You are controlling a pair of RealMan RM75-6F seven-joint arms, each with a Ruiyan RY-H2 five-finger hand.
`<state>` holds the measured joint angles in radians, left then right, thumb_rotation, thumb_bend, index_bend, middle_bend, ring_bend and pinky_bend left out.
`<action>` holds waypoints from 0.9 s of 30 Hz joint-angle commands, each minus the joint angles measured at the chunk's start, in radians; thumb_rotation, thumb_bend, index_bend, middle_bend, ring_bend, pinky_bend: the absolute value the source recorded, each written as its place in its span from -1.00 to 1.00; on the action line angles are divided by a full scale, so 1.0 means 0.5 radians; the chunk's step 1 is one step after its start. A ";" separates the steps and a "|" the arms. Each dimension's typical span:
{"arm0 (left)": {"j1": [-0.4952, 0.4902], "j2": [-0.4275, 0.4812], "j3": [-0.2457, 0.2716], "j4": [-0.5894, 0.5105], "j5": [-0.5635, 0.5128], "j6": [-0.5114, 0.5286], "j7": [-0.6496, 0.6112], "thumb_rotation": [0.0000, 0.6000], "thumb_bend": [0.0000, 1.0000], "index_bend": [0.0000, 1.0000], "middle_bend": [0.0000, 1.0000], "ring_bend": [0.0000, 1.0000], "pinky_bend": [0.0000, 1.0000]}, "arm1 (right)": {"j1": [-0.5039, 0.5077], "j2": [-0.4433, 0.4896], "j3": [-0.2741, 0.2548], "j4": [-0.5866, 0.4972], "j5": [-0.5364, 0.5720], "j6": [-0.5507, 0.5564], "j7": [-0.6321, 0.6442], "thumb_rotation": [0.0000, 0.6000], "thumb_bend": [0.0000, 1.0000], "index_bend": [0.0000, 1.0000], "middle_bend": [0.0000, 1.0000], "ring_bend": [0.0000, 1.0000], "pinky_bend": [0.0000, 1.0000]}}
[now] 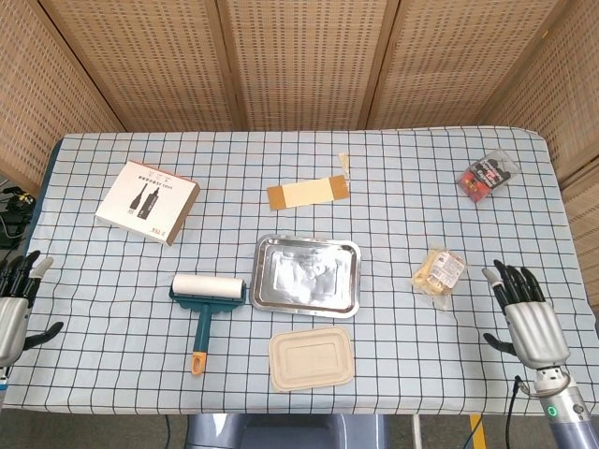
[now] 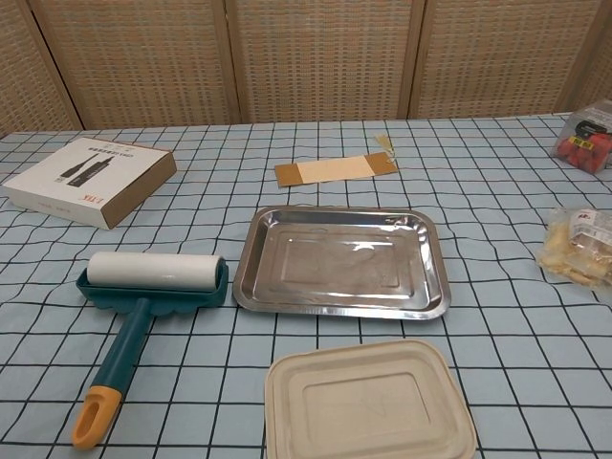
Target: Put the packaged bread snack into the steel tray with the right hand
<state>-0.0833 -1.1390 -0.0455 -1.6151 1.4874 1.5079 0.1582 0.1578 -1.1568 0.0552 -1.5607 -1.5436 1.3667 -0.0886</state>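
The clear-wrapped packet of pale yellow bread snack [image 1: 439,272] lies flat on the checked cloth, well right of the shiny rectangular steel tray [image 1: 308,274], which sits empty at mid-table.

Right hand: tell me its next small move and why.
Probably reach forward and inward toward the snack. The right hand hangs near the table's right edge, fingers spread and holding nothing, apart from the packet. The snack lies right of the tray, which holds nothing, so closing that gap comes first.
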 commanded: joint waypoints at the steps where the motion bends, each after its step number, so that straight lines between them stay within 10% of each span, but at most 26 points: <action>1: -0.002 -0.007 0.003 0.003 0.007 -0.001 0.013 1.00 -0.81 -1.00 -1.00 -1.00 -1.00 | 0.156 0.013 0.072 -0.045 0.155 -0.256 -0.051 1.00 -0.96 -1.00 -1.00 -1.00 -1.00; 13: -0.015 -0.015 -0.004 0.018 -0.019 -0.035 0.004 1.00 -0.81 -1.00 -1.00 -1.00 -1.00 | 0.556 -0.160 0.268 0.097 0.708 -0.855 -0.266 1.00 -0.96 -0.99 -1.00 -1.00 -1.00; 27: -0.038 -0.023 -0.003 0.037 -0.047 -0.094 -0.005 1.00 -0.81 -1.00 -1.00 -1.00 -1.00 | 0.796 -0.331 0.240 0.285 1.189 -1.157 -0.476 1.00 -0.96 -1.00 -1.00 -1.00 -1.00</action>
<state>-0.1025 -1.1503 -0.0471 -1.5965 1.4639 1.4608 0.1556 0.5480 -1.3117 0.1783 -1.4300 -0.9589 0.7962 -0.3194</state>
